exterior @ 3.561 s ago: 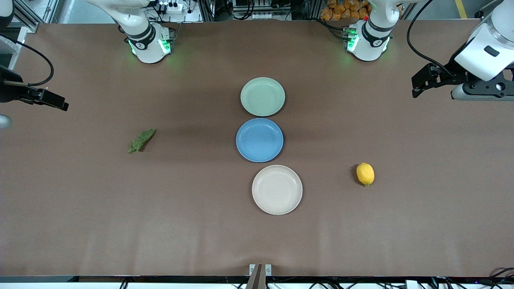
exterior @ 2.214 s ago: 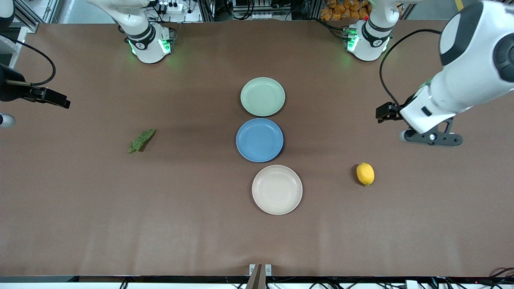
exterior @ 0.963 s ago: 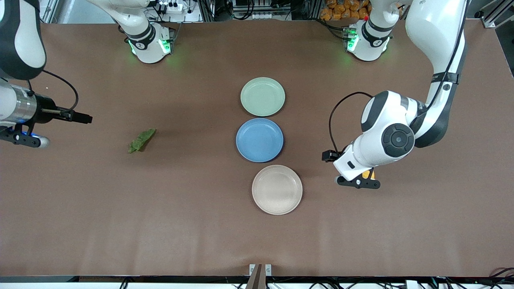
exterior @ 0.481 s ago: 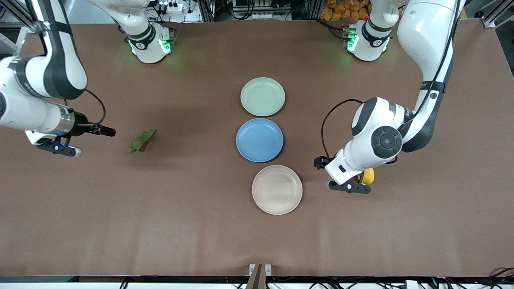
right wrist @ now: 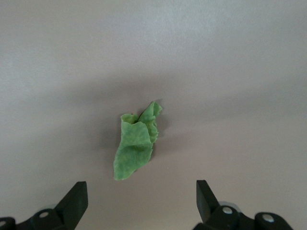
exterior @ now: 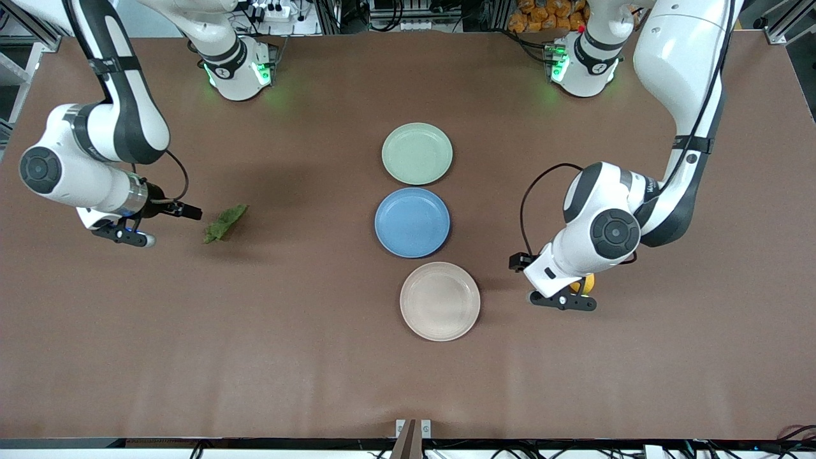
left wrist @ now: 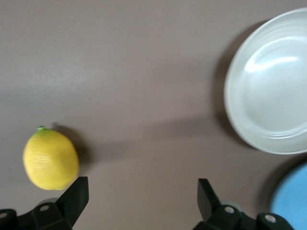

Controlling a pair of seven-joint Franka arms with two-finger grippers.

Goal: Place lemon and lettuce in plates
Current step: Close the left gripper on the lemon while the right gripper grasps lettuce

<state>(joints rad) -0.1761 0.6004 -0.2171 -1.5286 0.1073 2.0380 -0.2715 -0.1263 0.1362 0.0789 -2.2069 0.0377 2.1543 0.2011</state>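
The yellow lemon lies on the table, mostly hidden under the left hand in the front view, where only a yellow edge shows. My left gripper is open over bare table between the lemon and the beige-white plate, with the lemon just outside one finger. The dark green lettuce lies flat toward the right arm's end. My right gripper is open and empty, well above the table beside the lettuce. The pale green plate stands empty, farthest from the front camera.
A blue plate sits between the pale green and beige-white plates, the three in a row down the table's middle. Brown table surface spreads wide on both sides of the row.
The right arm has swung in from the table's end to just beside the lettuce. The left hand has moved far down and across over the lemon, staying open.
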